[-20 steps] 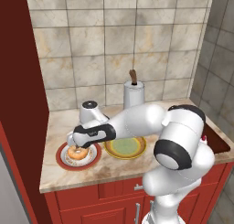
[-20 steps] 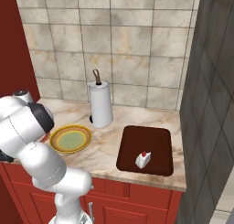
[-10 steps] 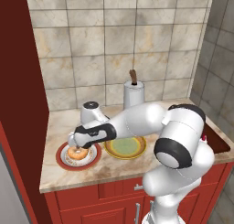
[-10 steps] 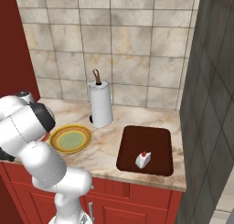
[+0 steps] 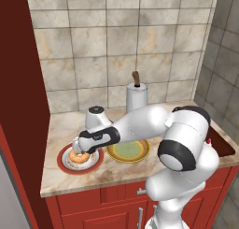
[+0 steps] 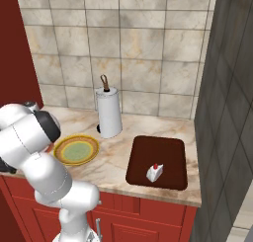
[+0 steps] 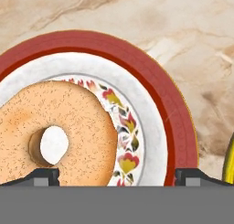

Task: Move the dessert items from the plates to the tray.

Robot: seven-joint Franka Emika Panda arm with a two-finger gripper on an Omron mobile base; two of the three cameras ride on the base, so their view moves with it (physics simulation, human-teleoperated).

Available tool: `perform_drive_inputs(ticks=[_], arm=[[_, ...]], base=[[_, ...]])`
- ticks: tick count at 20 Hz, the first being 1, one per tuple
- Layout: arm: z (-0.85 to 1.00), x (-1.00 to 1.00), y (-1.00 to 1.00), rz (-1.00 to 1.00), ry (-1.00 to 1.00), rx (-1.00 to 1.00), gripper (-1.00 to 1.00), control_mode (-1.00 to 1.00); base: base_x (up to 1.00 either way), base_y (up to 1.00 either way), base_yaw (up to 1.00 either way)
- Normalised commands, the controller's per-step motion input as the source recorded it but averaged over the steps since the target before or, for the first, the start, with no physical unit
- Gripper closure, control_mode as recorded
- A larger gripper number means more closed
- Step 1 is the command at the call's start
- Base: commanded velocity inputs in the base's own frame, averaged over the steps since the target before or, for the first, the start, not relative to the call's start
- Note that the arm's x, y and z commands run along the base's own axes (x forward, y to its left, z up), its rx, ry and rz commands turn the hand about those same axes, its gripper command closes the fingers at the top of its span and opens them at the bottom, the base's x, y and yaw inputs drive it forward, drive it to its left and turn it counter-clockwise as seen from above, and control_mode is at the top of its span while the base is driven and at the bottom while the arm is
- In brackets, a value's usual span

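Note:
The orange-brown ring donut (image 7: pixel 59 136) lies on the red-rimmed plate (image 7: pixel 155 88) with the white patterned centre, at the left of the counter. My gripper (image 7: pixel 118 178) hangs open just above it; its fingertips (image 7: pixel 43 176) are wide apart, the left one over the donut, the right one over the plate's rim. From the left base view the gripper (image 5: pixel 77 151) points down at the donut (image 5: pixel 77 157) on that plate (image 5: pixel 89 169). The yellow-rimmed plate (image 6: pixel 76 150) holds nothing. The white cake wedge (image 6: pixel 154 172) with red topping sits on the dark reddish-brown tray (image 6: pixel 163 149).
A white paper-towel roll (image 6: pixel 108 112) on a holder stands at the back of the counter between yellow plate and tray. A red cabinet wall (image 5: pixel 18 106) rises close on the left of the red-rimmed plate. My arm (image 5: pixel 140 123) stretches over the yellow plate (image 5: pixel 128 151).
The hand has sunk a little toward the donut on the red-rimmed plate. The plates, the tray and the cake wedge stay where they were.

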Motion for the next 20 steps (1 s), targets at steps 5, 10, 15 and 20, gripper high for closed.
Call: perform_drive_inputs(ticks=[5,10,15,20], arm=[[-0.2,0.0,0.0,0.0,0.04,0.0,-1.0,-1.0],[-0.11,0.0,0.03,0.0,0.06,0.0,-1.0,-1.0],[-0.07,0.0,0.01,0.0,0.03,0.0,-1.0,-1.0],[0.0,0.0,0.0,0.0,0.02,0.0,-1.0,-1.0]], base=[[0.0,0.0,0.0],[0.0,0.0,0.0],[0.0,0.0,0.0],[0.0,0.0,0.0]])
